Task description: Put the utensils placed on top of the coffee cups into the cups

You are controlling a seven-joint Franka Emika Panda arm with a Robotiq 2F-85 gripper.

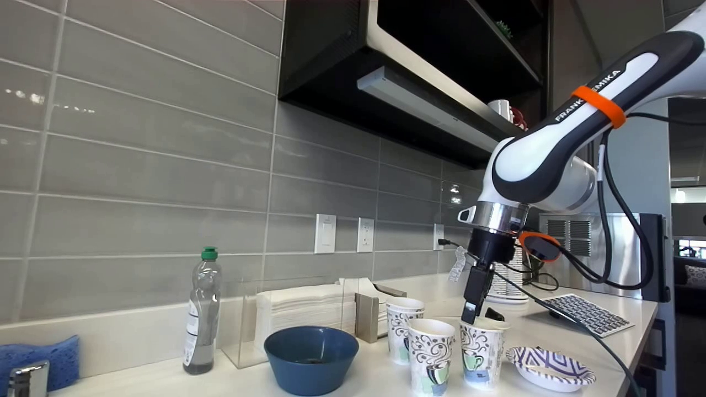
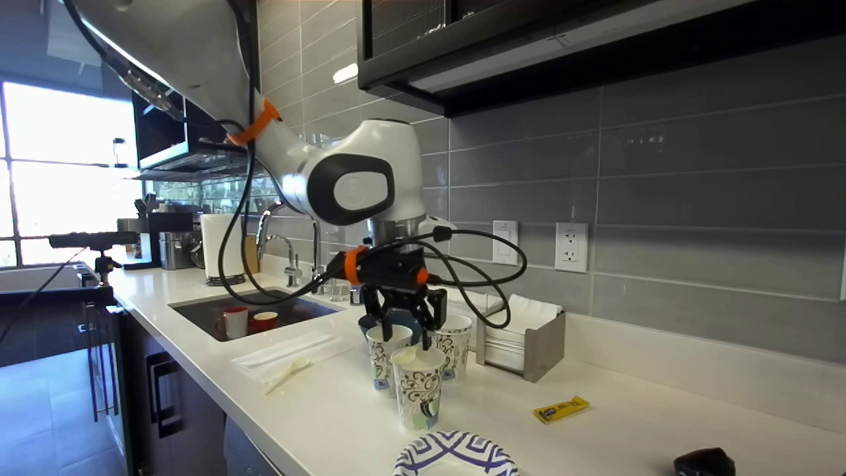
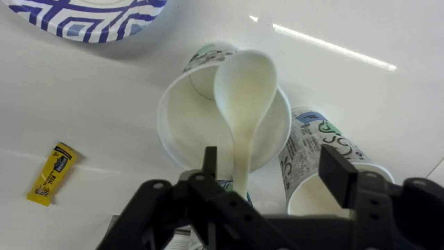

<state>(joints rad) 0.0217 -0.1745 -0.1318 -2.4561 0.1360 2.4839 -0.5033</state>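
White paper cup (image 3: 199, 128): spoon (image 3: 246, 90) across its rim | metal holder (image 2: 552, 340): napkins (image 2: 531, 314) | pincer (image 3: 272, 165): spread wide

White cups (image 1: 432, 358) bear dark scrolls; a spoon (image 3: 245, 85) is cream; the bowl (image 1: 310, 370), dark blue.

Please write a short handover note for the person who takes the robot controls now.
Claw: open, gripping nothing.
Spoon: lies across the top of the coffee cup nearest the patterned dish; in the wrist view, its handle shows between the jaws.
Second cup and third cup: close by, no spoon visible on top.
Done: no spoon visible inside any cup; insides show only partly.
Left: close on the handle, then put this spoon into its cup.
Another spoon lies away from the cups; probably not part of this job.
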